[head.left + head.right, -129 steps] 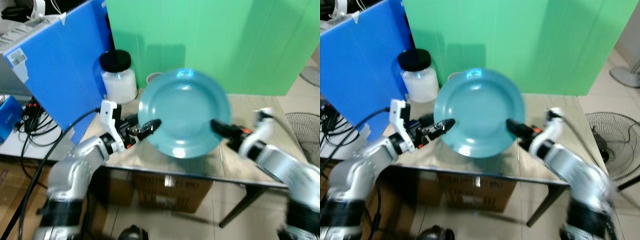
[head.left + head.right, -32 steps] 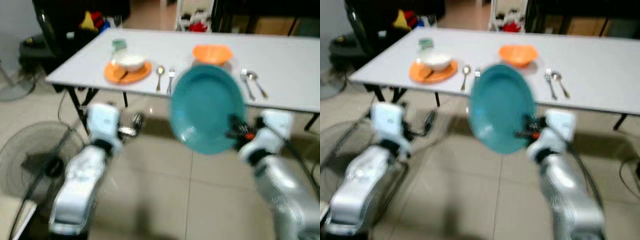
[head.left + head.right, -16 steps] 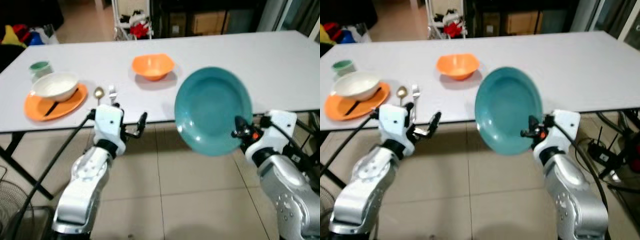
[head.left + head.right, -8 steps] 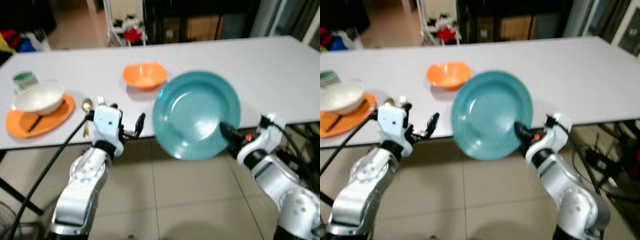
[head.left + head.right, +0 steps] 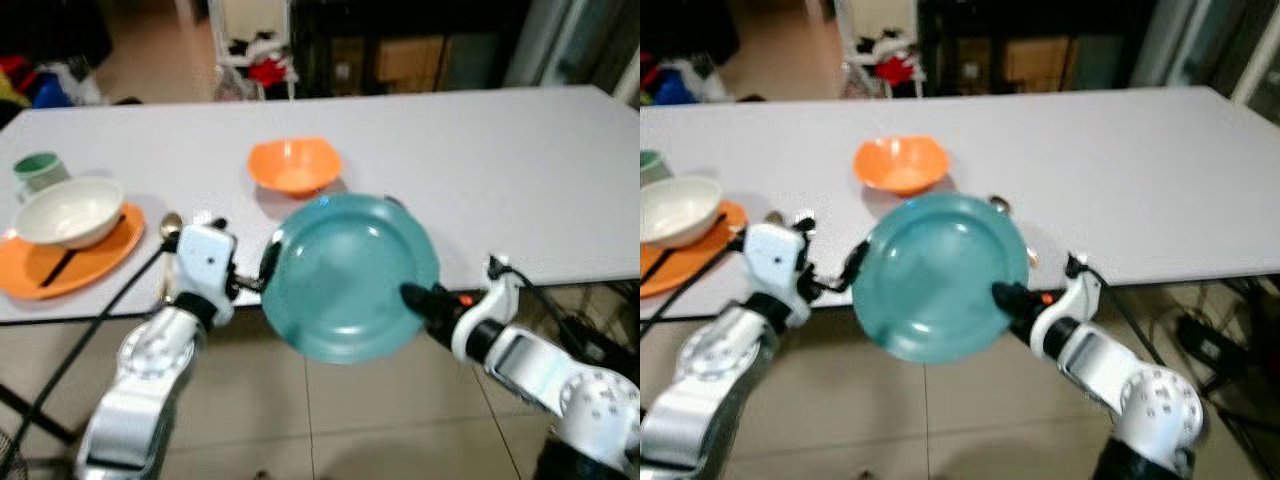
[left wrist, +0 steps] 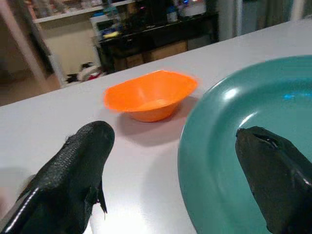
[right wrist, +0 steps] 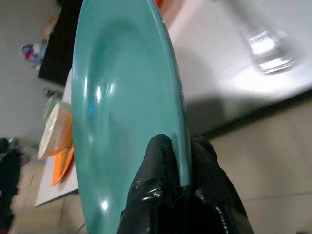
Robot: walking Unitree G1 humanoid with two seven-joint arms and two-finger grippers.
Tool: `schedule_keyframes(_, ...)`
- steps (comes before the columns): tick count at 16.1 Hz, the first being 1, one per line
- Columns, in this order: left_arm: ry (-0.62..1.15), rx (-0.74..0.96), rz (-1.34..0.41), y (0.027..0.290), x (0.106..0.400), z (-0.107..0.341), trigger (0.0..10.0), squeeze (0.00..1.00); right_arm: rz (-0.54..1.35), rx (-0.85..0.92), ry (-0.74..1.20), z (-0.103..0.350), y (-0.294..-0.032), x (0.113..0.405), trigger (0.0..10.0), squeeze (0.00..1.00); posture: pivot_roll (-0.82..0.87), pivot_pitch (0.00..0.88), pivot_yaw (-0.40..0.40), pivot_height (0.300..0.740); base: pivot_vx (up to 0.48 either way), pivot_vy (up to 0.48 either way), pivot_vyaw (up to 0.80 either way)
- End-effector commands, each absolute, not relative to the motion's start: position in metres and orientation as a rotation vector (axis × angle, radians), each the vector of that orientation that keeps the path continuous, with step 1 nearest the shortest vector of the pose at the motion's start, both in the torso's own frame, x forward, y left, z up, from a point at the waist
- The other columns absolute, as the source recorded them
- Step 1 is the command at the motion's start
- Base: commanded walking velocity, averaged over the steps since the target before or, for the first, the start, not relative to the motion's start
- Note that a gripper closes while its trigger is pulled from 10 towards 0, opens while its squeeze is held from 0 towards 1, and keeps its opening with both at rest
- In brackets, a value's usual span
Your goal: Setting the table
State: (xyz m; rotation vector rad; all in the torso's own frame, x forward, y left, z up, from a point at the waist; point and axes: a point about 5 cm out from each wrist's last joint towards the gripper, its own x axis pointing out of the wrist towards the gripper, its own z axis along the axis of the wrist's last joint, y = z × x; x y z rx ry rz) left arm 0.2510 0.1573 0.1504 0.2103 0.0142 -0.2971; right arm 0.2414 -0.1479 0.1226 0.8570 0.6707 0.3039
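Teal plate (image 5: 350, 275) pinched at its rim between right fingers (image 7: 163, 161); left fingers (image 6: 83, 165) spread wide beside it.

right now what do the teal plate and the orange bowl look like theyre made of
The teal plate looks like glazed ceramic or glossy melamine: smooth, with bright highlights along its rim. The right gripper pinches its edge. The orange bowl looks like moulded plastic or melamine: thin, evenly coloured walls with a duller sheen. Neither can be told for sure.

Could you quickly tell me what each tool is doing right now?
Left tool: open, fingers either side of the teal plate rim.
Right tool: shut on the teal plate.
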Motion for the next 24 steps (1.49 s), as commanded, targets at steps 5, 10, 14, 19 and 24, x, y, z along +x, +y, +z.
schedule_keyframes(5,0.027,0.253,-0.291,0.169,0.249,0.151,10.0,0.00,0.393,0.877,0.755,0.124,-0.135,0.241,10.0,0.00,0.08,0.000,0.017,0.740,0.326,0.000,0.00)
schedule_keyframes(10,0.039,0.267,-0.346,0.168,0.248,0.150,10.0,0.00,0.380,0.883,0.784,0.122,-0.136,0.239,10.0,0.00,0.08,0.000,0.026,0.740,0.323,0.000,0.00)
schedule_keyframes(14,0.030,0.242,-0.419,0.168,0.247,0.153,10.0,0.00,0.371,0.876,0.802,0.122,-0.136,0.239,10.0,0.00,0.07,0.000,0.031,0.740,0.074,0.000,0.00)
schedule_keyframes(19,0.046,0.216,-0.535,0.161,0.242,0.154,10.0,0.00,0.342,0.931,0.810,0.121,-0.136,0.251,10.0,0.00,0.07,0.000,0.035,0.740,0.000,0.000,0.00)
schedule_keyframes(24,0.051,0.222,-0.599,0.157,0.243,0.156,10.0,0.00,0.279,0.908,0.876,0.116,-0.139,0.276,10.0,0.00,0.06,0.000,0.047,0.740,0.000,0.000,0.00)
